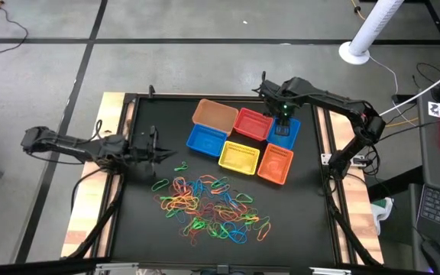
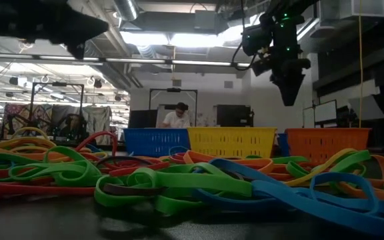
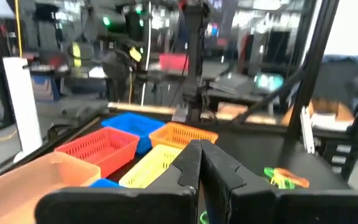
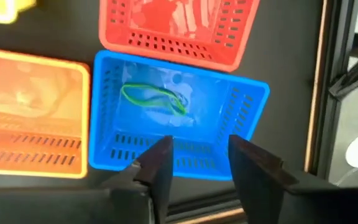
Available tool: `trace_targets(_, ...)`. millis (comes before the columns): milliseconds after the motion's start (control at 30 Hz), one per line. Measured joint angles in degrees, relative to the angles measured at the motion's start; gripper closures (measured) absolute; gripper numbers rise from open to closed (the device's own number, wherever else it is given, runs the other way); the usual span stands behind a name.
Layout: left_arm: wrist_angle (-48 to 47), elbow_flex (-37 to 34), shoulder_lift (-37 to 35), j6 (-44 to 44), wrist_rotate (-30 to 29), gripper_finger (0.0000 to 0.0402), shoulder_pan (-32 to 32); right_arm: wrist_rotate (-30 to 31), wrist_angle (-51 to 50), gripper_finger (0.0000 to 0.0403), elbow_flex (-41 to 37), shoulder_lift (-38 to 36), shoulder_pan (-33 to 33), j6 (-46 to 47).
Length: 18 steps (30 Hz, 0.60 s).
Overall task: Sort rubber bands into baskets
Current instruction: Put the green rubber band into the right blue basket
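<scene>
Above blue basket, right pincer open, empty; left pincer closed.

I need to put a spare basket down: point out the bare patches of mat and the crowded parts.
Bare mat lies between the left gripper and the tan-orange basket, and along the mat's right side below the orange basket. The rubber bands crowd the front middle; the baskets fill the back, with the right gripper above the right blue basket.
</scene>
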Motion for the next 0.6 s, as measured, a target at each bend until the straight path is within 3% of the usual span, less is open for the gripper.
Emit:
trace_targets(267, -18.52, 12.33, 15.46, -7.09, -0.69, 0.0391, 0.01, -0.3, -0.16, 0.0242, 0.0, 0.0, -0.01, 0.51)
trace_targets(600, -30.17, 14.91, 26.88, -15.81, -0.68, 0.0264, 0.04, -0.36, -0.16, 0.0242, 0.0, 0.0, -0.01, 0.64)
